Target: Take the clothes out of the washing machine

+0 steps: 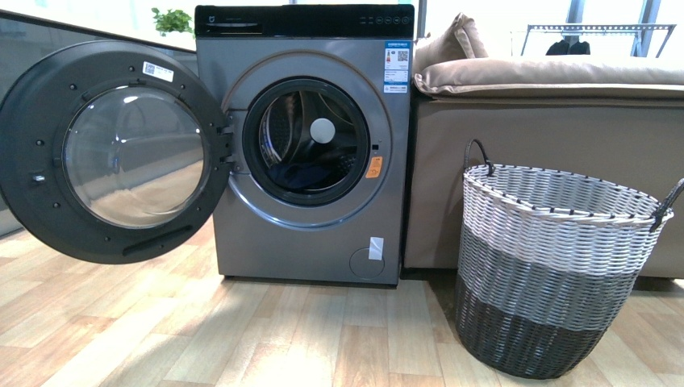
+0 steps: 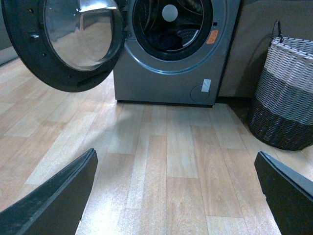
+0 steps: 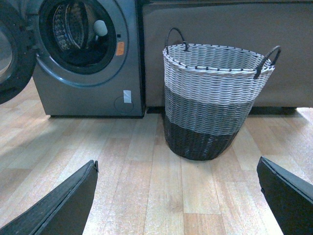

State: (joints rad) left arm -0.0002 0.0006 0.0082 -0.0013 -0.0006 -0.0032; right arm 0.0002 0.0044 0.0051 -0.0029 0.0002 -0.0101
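Two pincers wait empty. The left pincer (image 2: 175, 155) hangs with its jaws spread wide above the bare wooden floor (image 2: 166, 147), and the right pincer (image 3: 177, 162) is spread just as wide. Neither touches anything.

Well ahead of the left pincer stands the washing machine (image 2: 171, 73). Its round door (image 2: 68, 44) is swung fully out on the side away from the right pincer. The clothes (image 1: 297, 175) lie as a dark blue heap low in the drum, behind the porthole rim and far ahead of both pincers. The woven basket (image 3: 215, 98) stands almost straight ahead of the right pincer, nearer to it than the machine, with a tan sofa (image 3: 220, 29) behind it.

By my reading the collecting has not begun, and the reach into the drum comes first. Several things could go wrong from here:

- The mouth is narrow and the heap sits below its lip. A pincer coming in too low would likely strike the rubber seal or the steel rim.
- The open door juts towards the left pincer's path, and a wide swing could knock it.
- The fabric is dark against a dark drum, so its edges are hard to make out. A shallow pinch may catch only a fold and let it slip.
- A garment pulled out trailing could snag on the rim or drag along the floor short of the basket.
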